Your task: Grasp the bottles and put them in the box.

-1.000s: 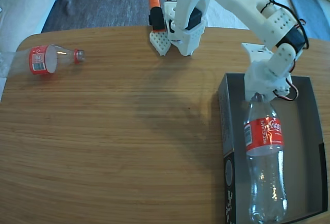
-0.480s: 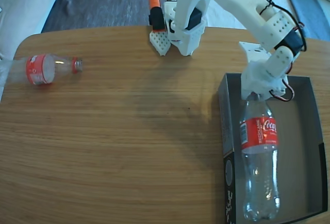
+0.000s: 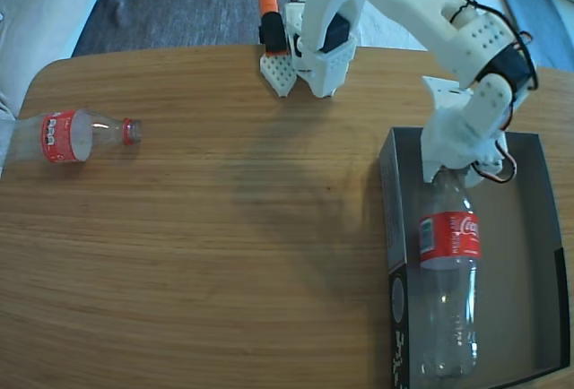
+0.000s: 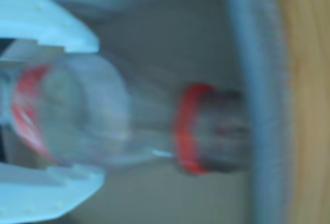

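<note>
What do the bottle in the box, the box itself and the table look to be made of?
The bottle in the box: clear, glossy plastic by the look; the box floor shows through it, with a red printed label. The box: probably matte dark grey cardboard, with thin low walls and black-and-white print on one outer side. The table: wood or wood-look laminate; the grain lines show, and the sheen leaves it open.

- The white arm reaches from its base [image 3: 318,44] at the far edge of the table toward the right of the fixed view, elbow raised, wrist bent downward.
- The tool [image 3: 446,171] points down, its two white fingers [image 4: 56,25] spread on either side of a bottle's [image 3: 448,272] neck end.
</note>
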Tool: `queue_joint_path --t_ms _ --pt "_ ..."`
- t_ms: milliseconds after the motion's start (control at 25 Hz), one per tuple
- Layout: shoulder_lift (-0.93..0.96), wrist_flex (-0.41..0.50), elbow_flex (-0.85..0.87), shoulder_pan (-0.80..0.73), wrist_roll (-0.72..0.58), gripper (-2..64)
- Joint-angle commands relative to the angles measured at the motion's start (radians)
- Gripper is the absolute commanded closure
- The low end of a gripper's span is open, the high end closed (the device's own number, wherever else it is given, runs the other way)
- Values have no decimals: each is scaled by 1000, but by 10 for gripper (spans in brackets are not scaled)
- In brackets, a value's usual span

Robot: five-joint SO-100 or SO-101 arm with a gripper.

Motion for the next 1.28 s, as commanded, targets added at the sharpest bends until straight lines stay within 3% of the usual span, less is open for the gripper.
queue_joint_path --t_ms 0,120,320,600,960,1240 --pt "35 64 -124 34 8 359" --pt "35 118 -235 80 41 359" --pt "35 175 -408 209 270 359" --pt "55 253 -440 466 405 359" --pt "273 245 -195 716 387 359" --pt "449 253 46 923 170 359"
